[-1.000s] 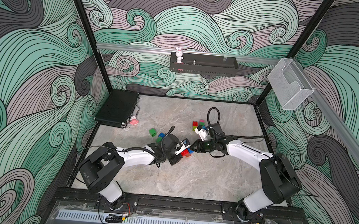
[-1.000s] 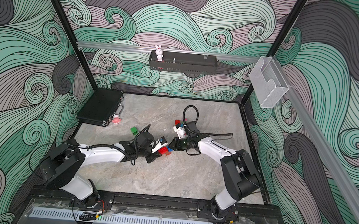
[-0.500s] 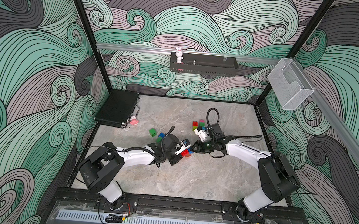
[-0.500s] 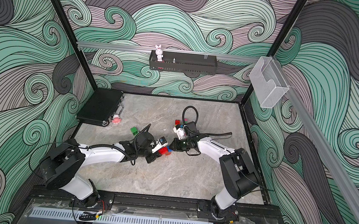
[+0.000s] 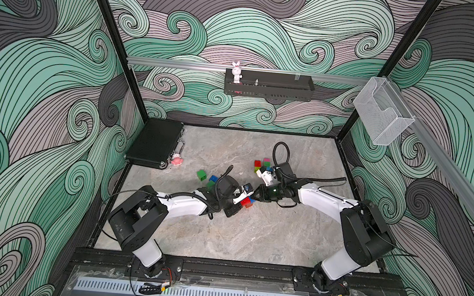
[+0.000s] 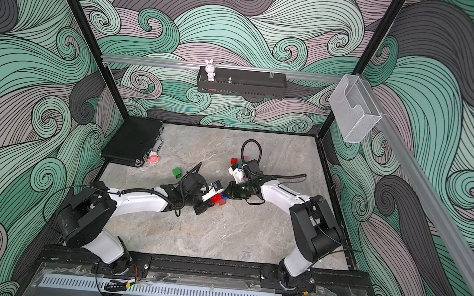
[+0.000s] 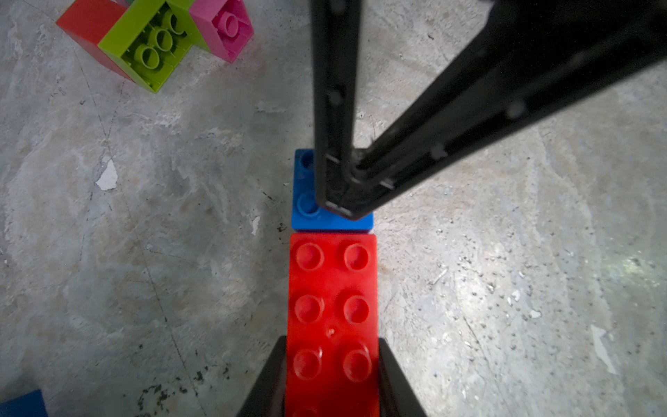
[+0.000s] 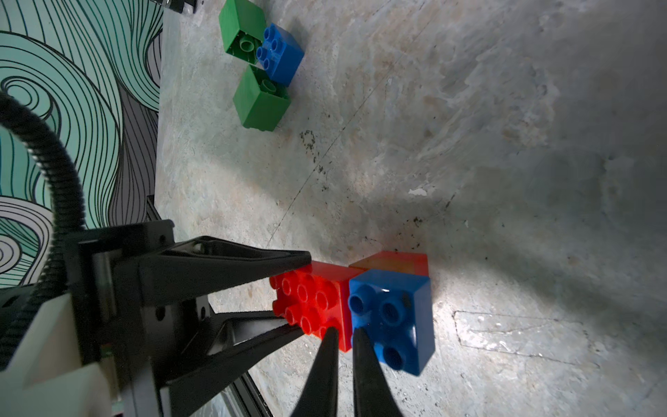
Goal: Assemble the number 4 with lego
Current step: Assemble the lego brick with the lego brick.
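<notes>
Centrally on the grey marbled table (image 5: 222, 235), the left gripper (image 7: 332, 341) has its jaws clamped on the two long sides of a long red studded plastic brick (image 7: 332, 299), which lies studs up. A small blue square studded brick (image 7: 306, 213) sits end to end against the red brick's free end, touching it. The right gripper (image 8: 344, 334) points in from the right with its jaws drawn almost together and nothing between them. Its tips are at the blue brick's top, by the seam, and in the left wrist view they cover most of that brick's studs. A reddish-orange brick face (image 8: 393, 261) shows just in front of the blue one.

To the far left of this pair lie two dark green cube bricks (image 8: 260, 101), tipped on their sides and touching a second blue brick (image 8: 281, 50). The left arm partly hides them in both top views. To the far right, a huddle of red, lime and pink bricks (image 7: 151, 39) sits by the right wrist, which blocks part of it from above. A black hard case (image 5: 155, 144) lies in the far left corner, with a small pink toy (image 5: 176, 161) just beside it.
</notes>
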Robot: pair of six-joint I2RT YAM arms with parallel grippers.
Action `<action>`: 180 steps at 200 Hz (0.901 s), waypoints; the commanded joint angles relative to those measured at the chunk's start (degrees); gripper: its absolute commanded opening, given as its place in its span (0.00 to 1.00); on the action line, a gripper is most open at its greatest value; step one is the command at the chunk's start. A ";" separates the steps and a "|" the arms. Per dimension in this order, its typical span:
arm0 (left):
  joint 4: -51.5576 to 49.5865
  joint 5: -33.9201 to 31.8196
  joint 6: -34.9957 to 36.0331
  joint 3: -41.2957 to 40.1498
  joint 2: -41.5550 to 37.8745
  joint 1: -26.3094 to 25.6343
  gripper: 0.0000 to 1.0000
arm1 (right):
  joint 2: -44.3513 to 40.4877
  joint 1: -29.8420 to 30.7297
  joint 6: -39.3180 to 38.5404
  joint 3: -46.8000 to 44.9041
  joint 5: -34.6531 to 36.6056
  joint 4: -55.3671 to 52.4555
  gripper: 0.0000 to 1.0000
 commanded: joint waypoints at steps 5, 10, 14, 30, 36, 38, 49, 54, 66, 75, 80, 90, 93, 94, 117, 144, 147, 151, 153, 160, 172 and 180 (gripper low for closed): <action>-3.89 0.22 1.09 1.60 1.40 0.34 0.00 | -0.89 0.03 2.08 1.87 -4.60 2.65 0.11; -4.07 0.33 1.08 1.68 1.55 0.32 0.00 | -0.73 0.03 2.46 1.92 -5.42 3.18 0.10; -4.22 0.33 1.08 1.79 1.57 0.32 0.00 | -0.56 0.03 2.67 1.99 -5.78 3.48 0.09; -4.34 0.42 0.99 1.96 1.77 0.32 0.00 | 0.31 0.01 2.87 1.91 -6.28 3.90 0.07; -4.40 0.52 0.90 1.97 1.79 0.32 0.00 | 0.76 0.03 2.80 1.90 -6.11 3.67 0.07; -4.40 0.51 0.90 2.03 1.84 0.39 0.00 | 0.96 0.03 2.78 1.91 -6.03 3.59 0.06; -4.31 0.76 0.83 2.05 1.84 0.33 0.00 | 2.01 0.03 2.80 1.87 -5.50 3.05 0.06; -4.23 0.77 0.82 2.06 1.81 0.37 0.00 | 2.54 0.03 2.80 1.88 -5.22 2.59 0.06; -4.22 0.92 0.73 2.05 1.87 0.33 0.00 | 3.94 0.03 2.88 2.15 -4.11 1.35 0.04; -4.23 1.07 0.73 2.05 1.91 0.37 0.00 | 4.96 0.03 2.76 2.29 -2.96 0.08 0.03; -4.29 1.25 0.77 2.16 1.97 0.32 0.00 | 5.41 -0.01 2.70 2.19 -2.23 -0.44 0.02; -4.58 1.45 0.79 2.24 2.10 0.32 0.00 | 6.16 0.03 2.51 1.77 -1.11 -1.36 0.00; -4.62 1.47 0.77 2.31 2.19 0.36 0.00 | 6.30 0.03 2.45 1.60 -0.70 -1.70 0.00; -4.65 1.51 0.75 2.31 2.16 0.39 0.00 | 6.36 0.03 2.41 1.54 -0.57 -1.83 0.00; -5.53 2.23 0.75 2.79 2.37 0.37 0.00 | 7.35 0.03 1.59 0.43 2.30 -3.99 0.00; -7.88 3.20 0.90 4.25 2.91 0.37 0.00 | 7.55 0.03 0.20 -0.44 5.04 -6.36 0.00; -8.39 3.27 0.97 4.50 2.91 0.33 0.00 | 7.56 0.03 0.05 -0.52 5.28 -6.58 0.00; -8.97 3.39 0.99 4.83 3.09 0.36 0.00 | 7.48 0.03 -0.18 -0.53 5.71 -6.88 0.00; -9.19 3.40 0.99 5.05 3.13 0.33 0.00 | 7.47 0.03 -0.18 -0.54 5.78 -6.95 0.00; -10.20 3.66 1.14 5.66 3.43 0.34 0.00 | 7.40 -0.02 -0.27 -0.56 5.90 -7.23 0.00; -11.66 3.75 1.43 6.50 3.88 0.32 0.00 | 6.72 -0.06 0.16 -0.97 3.69 -5.64 0.00; -11.85 3.43 1.43 6.58 3.98 0.36 0.00 | 5.90 -0.12 1.24 -1.38 1.32 -3.35 0.00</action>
